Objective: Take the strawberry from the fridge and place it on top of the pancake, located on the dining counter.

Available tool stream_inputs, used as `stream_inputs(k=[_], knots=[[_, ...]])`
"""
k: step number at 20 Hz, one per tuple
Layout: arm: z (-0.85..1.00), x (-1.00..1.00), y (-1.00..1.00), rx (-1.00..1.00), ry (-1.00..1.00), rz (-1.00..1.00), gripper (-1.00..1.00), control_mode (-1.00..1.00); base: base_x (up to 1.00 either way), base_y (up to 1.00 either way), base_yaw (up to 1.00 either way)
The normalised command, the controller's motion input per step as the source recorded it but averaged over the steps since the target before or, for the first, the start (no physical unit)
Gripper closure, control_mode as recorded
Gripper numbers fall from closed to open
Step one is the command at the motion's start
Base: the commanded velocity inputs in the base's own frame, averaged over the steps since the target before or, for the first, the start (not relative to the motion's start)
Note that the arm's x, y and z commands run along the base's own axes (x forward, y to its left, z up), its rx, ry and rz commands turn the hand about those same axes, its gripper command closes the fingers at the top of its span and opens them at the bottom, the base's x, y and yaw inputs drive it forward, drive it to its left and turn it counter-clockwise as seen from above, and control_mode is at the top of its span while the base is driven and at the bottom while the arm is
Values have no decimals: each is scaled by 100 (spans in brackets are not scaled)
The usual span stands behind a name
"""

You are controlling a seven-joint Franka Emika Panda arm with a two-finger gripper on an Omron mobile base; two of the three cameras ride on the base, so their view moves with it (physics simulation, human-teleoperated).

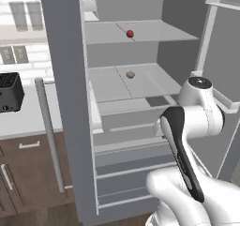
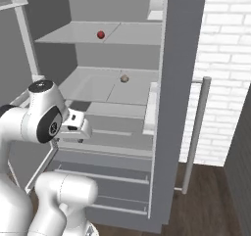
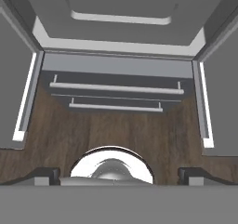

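Tiny bright-red round strawberry (image 1: 130, 33) on upper pale shelf of open matte-grey fridge (image 1: 65, 103) — well above the downward-facing two-finger gripper (image 3: 119, 174), fingers apart, empty.

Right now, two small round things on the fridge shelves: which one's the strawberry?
The bright red one, the strawberry, on the upper shelf. The other, on the shelf below, is a dull brownish-tan lump.
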Motion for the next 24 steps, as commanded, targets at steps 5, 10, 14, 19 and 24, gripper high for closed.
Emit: stream_inputs(k=[5,10,14,19,24], knots=[[0,0,0,0,0,0,-100,100,63,1,0],[0,0,0,0,0,0,-100,100,48,1,0],[0,0,0,0,0,0,-100,100,49,6,0],[0,0,0,0,0,0,-100,100,44,4,0],[0,0,0,0,0,0,-100,100,32,1,0]])
